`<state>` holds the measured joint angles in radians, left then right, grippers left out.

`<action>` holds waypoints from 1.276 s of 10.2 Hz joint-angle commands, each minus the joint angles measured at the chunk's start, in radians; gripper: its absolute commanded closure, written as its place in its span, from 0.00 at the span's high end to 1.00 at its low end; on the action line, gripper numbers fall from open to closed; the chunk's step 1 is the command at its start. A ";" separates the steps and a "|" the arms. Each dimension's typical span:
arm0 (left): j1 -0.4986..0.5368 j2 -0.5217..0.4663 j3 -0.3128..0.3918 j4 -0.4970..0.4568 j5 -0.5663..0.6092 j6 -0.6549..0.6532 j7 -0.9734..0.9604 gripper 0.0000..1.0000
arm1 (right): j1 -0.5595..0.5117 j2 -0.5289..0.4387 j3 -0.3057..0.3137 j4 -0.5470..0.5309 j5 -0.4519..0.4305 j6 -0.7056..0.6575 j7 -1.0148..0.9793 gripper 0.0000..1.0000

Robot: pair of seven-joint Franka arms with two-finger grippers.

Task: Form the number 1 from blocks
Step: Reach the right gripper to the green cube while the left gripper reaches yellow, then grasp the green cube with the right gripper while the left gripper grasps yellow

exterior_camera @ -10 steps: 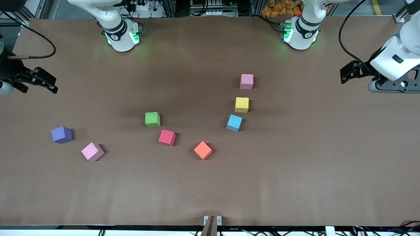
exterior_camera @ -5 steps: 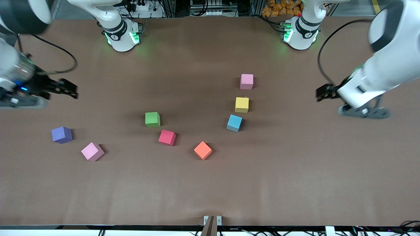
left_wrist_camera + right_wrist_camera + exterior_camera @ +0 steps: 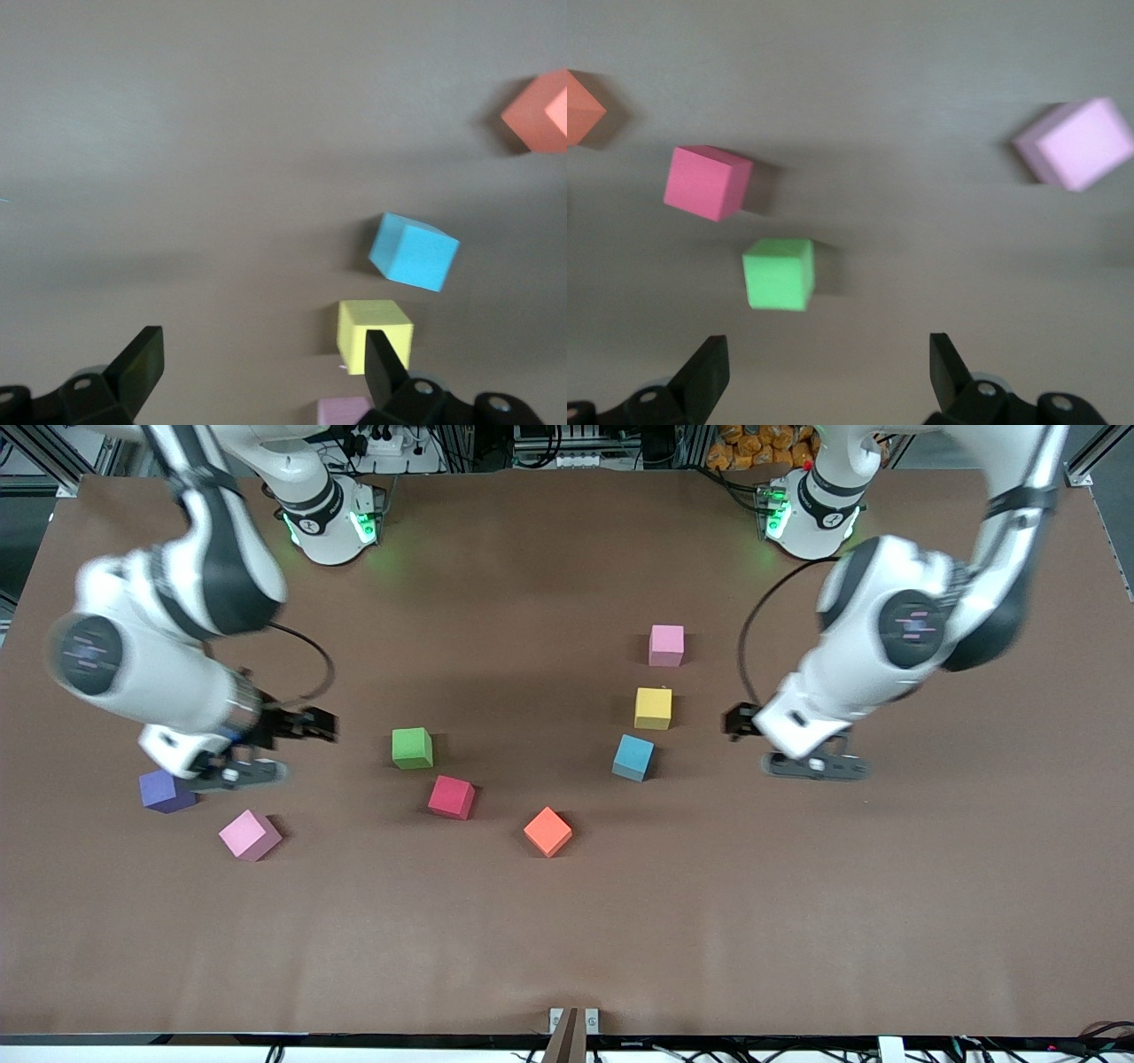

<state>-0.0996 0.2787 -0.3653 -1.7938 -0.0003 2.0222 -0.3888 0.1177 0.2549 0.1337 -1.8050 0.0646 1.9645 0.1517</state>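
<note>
Several foam blocks lie on the brown table. A pink block (image 3: 666,645), a yellow block (image 3: 653,708) and a light blue block (image 3: 633,757) form a rough line. The green block (image 3: 412,747), red block (image 3: 452,796) and orange block (image 3: 547,832) lie mid-table. The purple block (image 3: 166,791) and a second pink block (image 3: 250,834) sit toward the right arm's end. My left gripper (image 3: 737,721) hovers open and empty beside the light blue block (image 3: 413,251) and the yellow block (image 3: 372,335). My right gripper (image 3: 310,724) hovers open and empty between the purple and green blocks, with the green block (image 3: 779,274) just ahead of it.
Both arm bases (image 3: 323,514) stand along the table edge farthest from the front camera. The brown table (image 3: 567,939) stretches bare in front of the blocks. A small bracket (image 3: 573,1020) sits at the nearest edge.
Both arms have swung in from the table's ends toward the middle, the left gripper toward the light blue block, the right toward the green one. No block has moved.
</note>
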 commanded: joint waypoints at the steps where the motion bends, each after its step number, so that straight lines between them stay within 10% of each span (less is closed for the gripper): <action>1: -0.070 -0.006 -0.003 -0.082 0.000 0.038 -0.074 1.00 | 0.016 0.012 0.076 -0.117 0.008 0.143 0.130 1.00; 5: -0.215 0.063 -0.001 -0.185 0.041 0.232 -0.316 1.00 | 0.034 0.081 0.106 -0.258 -0.115 0.396 0.132 1.00; 8: -0.256 0.209 -0.004 -0.184 0.293 0.341 -0.545 1.00 | 0.045 0.136 0.106 -0.267 -0.127 0.456 0.132 1.00; 13: -0.247 0.266 -0.003 -0.174 0.295 0.357 -0.548 1.00 | 0.046 0.178 0.103 -0.327 -0.190 0.579 0.137 1.00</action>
<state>-0.3513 0.5243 -0.3639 -1.9813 0.2742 2.3711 -0.9155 0.1656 0.4297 0.2329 -2.1160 -0.1033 2.5200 0.2701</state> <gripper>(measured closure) 0.000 0.000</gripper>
